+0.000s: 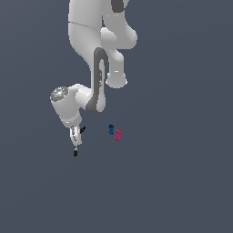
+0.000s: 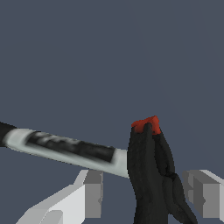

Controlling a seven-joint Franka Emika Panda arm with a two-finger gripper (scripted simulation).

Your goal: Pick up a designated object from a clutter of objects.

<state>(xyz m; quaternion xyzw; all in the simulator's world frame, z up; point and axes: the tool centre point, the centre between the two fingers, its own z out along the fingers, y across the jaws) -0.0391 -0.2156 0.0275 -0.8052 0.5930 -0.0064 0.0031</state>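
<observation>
In the wrist view the black bar-like piece with a red tip stands between the two grey fingers of my gripper. The jaws stand apart on either side of it, and a gap shows at the left finger. The slim grey-and-black stick lies across, right against the black piece. In the exterior view the gripper is low over the floor at the exterior view's left, and the stick's dark end pokes out below it. The black piece shows as a dark end just right of the gripper there.
A small blue cylinder and a magenta studded block lie side by side to the exterior view's right of the gripper. The arm's white links rise above them. The floor is plain dark grey.
</observation>
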